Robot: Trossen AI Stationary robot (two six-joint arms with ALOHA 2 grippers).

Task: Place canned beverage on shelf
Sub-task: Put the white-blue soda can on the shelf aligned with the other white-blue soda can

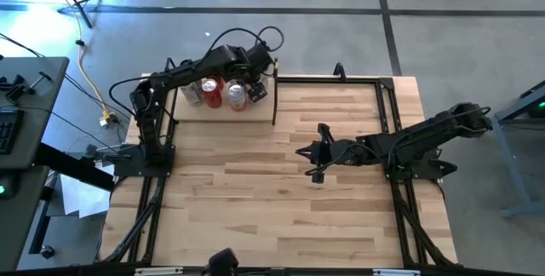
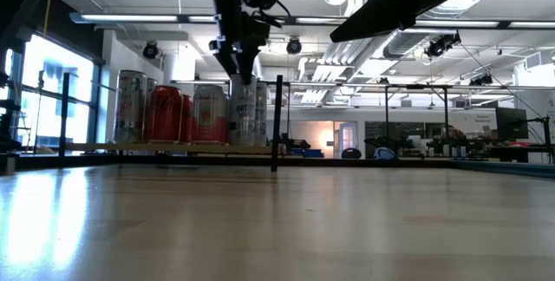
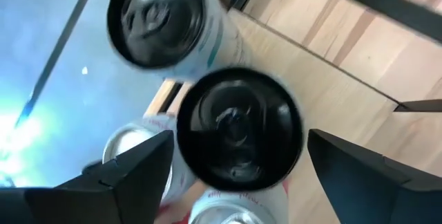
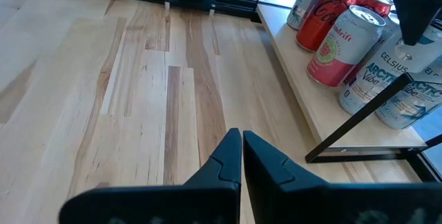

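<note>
The shelf (image 1: 223, 114) stands at the table's far left and bears several cans (image 4: 342, 44): red, pink-and-white and silver ones, all upright on their bases. My left gripper (image 3: 240, 134) is open above the shelf's right end. Its fingers stand on either side of the top of a black-lidded silver can (image 3: 238, 106), narrowly apart from it. This can (image 2: 244, 112) stands on the board, with a second black-lidded can (image 3: 155, 20) beside it. My right gripper (image 4: 242, 137) hangs shut over the middle of the table (image 1: 300, 151), holding nothing.
Thin black uprights (image 1: 274, 97) close the shelf's ends. A black frame (image 1: 387, 97) runs along the table's far and side edges. Bare wooden tabletop (image 1: 255, 199) lies toward the near edge. Cables (image 1: 94, 89) trail on the floor at the left.
</note>
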